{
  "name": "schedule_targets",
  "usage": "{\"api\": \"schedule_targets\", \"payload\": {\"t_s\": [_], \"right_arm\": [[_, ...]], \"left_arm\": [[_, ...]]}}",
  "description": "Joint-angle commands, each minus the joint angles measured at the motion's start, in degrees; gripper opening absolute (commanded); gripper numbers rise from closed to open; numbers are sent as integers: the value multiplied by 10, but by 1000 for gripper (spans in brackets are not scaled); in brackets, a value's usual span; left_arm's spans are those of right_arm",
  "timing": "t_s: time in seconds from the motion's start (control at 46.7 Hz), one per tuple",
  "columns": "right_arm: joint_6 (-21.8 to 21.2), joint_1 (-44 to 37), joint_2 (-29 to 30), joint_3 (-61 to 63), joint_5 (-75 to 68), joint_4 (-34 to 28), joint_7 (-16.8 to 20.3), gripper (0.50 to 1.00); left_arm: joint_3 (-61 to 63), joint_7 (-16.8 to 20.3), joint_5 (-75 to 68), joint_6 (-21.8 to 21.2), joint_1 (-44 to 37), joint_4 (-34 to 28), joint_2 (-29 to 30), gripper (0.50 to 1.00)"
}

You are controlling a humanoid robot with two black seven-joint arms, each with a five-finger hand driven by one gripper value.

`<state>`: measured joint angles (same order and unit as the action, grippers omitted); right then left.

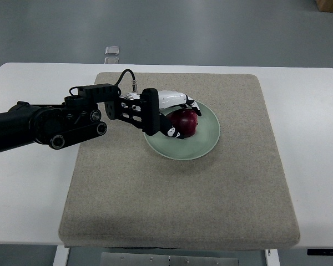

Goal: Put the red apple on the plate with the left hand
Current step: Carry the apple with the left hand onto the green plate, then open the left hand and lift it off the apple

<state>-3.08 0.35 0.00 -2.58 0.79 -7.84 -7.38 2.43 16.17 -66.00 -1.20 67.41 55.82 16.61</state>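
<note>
Top view. White table [33, 183] bearing a square beige felt mat [211, 188]. Black left arm [50, 124] entering from the left edge and reaching over the mat. Pale green plate [202, 144] lying on the mat's upper middle. Left hand [169, 113], white-shelled with black fingers, curled around the red apple [186, 123], which sits on the plate. Small clear object [112, 51] at the table's far edge.
</note>
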Motion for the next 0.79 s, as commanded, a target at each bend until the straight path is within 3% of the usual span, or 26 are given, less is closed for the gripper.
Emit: {"api": "schedule_targets", "payload": {"t_s": [0.0, 0.129, 0.514, 0.771], "right_arm": [[0, 0, 0, 0, 0, 0, 0, 964], [0, 0, 0, 0, 0, 0, 0, 964], [0, 0, 0, 0, 0, 0, 0, 964], [0, 0, 0, 0, 0, 0, 0, 964]], "left_arm": [[0, 0, 0, 0, 0, 0, 0, 921], [0, 0, 1, 0, -1, -1, 0, 958], [-6, 0, 3, 0, 0, -4, 10, 964], [-10, 0, 18, -1, 3, -104, 12, 966]]}}
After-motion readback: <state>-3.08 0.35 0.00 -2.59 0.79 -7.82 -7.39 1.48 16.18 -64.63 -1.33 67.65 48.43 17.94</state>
